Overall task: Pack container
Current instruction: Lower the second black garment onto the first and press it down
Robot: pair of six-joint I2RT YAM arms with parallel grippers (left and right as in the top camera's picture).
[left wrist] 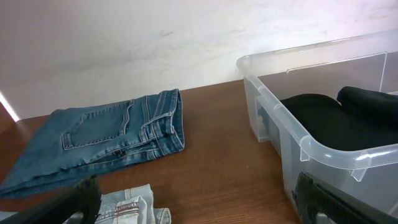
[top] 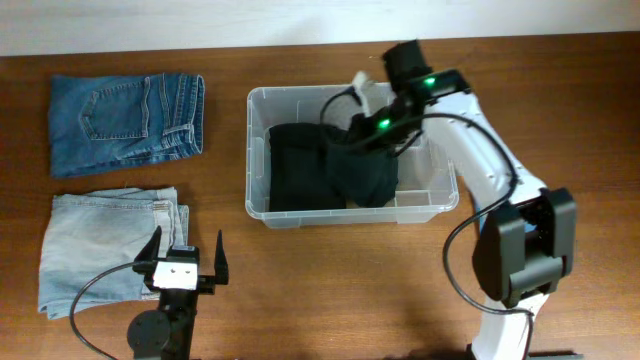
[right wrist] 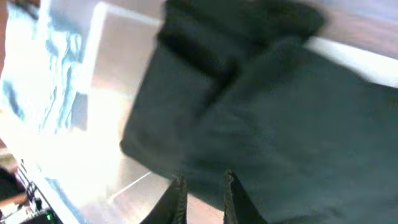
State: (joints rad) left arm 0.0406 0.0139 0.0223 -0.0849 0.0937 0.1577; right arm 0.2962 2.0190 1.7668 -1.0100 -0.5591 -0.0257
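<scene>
**Claw fingers above black cloth inside the bin**

Fingers (right wrist: 178, 200) of the right claw (right wrist: 203, 199) are seen closest in the right wrist view. They are drawn nearly together, with nothing pinched between them. This view is blurred, so little more can be made out than dark fabric against clear plastic.

From overhead, the right claw (top: 362, 138) is placed above the right half of the bin (top: 256, 150). The black cloth (top: 365, 172) lies below it in a loose bunch in the bin. More black cloth is laid flat on the bin floor to the left of the bunch. Whether it is one piece or two cannot be told.

The bin is set on the brown wooden worktop (top: 320, 290), near the middle, with its long sides running left to right.

Dark blue jeans (top: 125, 125) are folded on the worktop well to the left of the bin, level with its far side. Pale jeans (top: 105, 250) are folded nearer the front edge, also left of the bin.

The left claw (top: 187, 252) is held in front of the bin's near left corner, just beside the pale jeans. Its fingers are spread wide and nothing is gripped. In its own view, the bin rim (left wrist: 273, 102) is seen to the right and the dark blue jeans (left wrist: 99, 140) to the left.
</scene>
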